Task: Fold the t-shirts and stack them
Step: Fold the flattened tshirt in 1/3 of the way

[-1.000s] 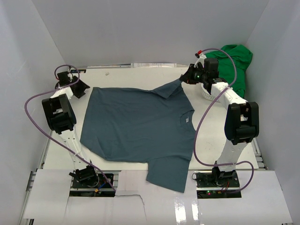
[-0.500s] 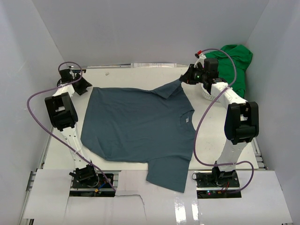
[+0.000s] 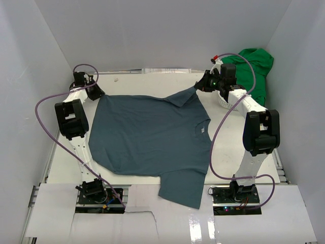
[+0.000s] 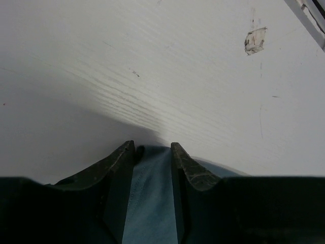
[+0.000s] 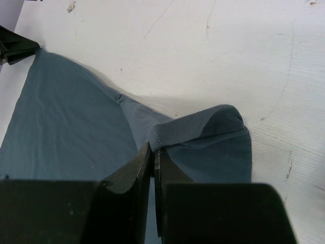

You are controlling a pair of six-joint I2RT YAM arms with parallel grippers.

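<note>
Slate-blue shirt (image 3: 152,134): flat, lengthwise left-right, neck toward right edge.
Left pincer (image 4: 152,149): parted astride hem corner.
Right pincer (image 5: 154,150): clamping sleeve.

From above, I can't read the neck label (image 3: 201,130) on the slate-blue shirt (image 3: 152,132); the right arm (image 3: 239,99) hides most of the basket (image 3: 222,102) and part of the green shirt (image 3: 259,63).

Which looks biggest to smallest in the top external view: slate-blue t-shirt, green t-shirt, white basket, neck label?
1. slate-blue t-shirt, spread flat on the table.
2. green t-shirt, bunched up, partly hidden behind the right arm.
3. white basket: only a sliver shows, so its rank is unsure.
4. neck label, a tiny patch.
</note>
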